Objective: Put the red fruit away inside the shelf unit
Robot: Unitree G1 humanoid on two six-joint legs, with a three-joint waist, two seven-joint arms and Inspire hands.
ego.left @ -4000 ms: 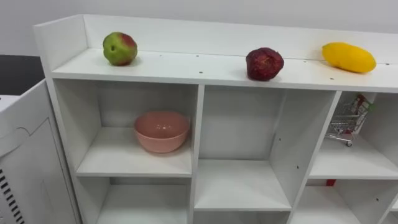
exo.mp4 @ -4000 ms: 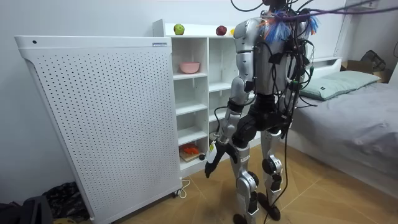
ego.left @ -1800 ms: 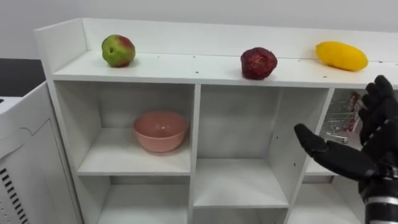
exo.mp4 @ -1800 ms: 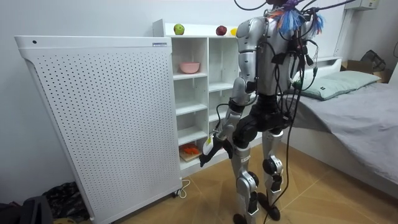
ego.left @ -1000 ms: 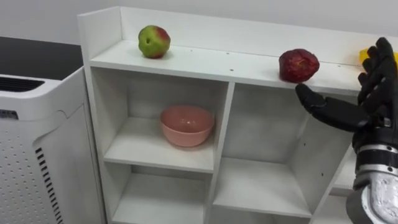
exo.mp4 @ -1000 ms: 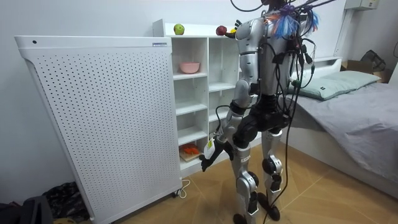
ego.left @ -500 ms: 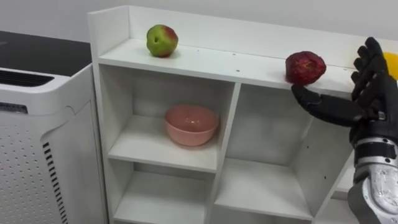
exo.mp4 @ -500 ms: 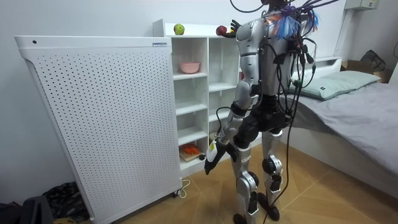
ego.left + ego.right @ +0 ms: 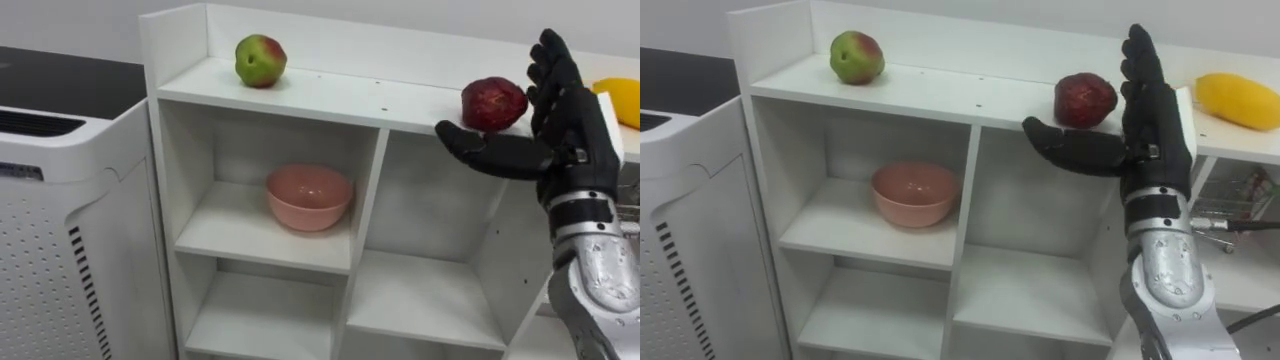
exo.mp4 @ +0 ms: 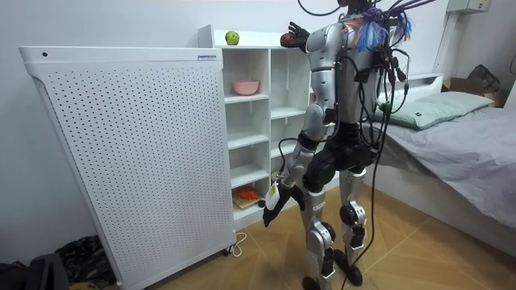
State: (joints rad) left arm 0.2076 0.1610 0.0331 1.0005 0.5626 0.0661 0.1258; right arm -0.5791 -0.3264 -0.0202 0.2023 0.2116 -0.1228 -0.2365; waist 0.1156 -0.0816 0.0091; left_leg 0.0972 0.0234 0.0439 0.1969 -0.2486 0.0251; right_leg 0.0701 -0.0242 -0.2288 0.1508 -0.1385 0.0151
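Closet [image 9: 330,98] – white open-shelf unit with several compartments and a railed top board. The robot stands upright right in front of it, with a bed [image 10: 468,153] behind it at the room view's right.

Top board, from the robot's left to its right:
- green-and-red apple [image 9: 260,60], near the left end wall;
- dark red fruit [image 9: 493,104], at the front edge above the middle compartment;
- yellow fruit [image 9: 1240,100], lying on its side, well apart from the apple.

Upper left compartment: pink bowl [image 9: 309,196], upright, alone on its shelf. A compartment to the right holds a small wire cart [image 9: 1230,215], partly hidden by the arm.

Right hand [image 9: 572,140] – held at the height of the top board, spread, holding nothing. The fingers [image 9: 1140,70] point straight up just beside the right of the dark red fruit. The thumb [image 9: 480,150] reaches out to the left, below and in front of that fruit. Whether any part touches the fruit cannot be told.

Left hand [image 10: 272,208] – hangs low beside the thigh, well apart from the shelves; it is spread.

Adjoining item: white perforated cabinet [image 10: 121,161], standing against the closet's left side.
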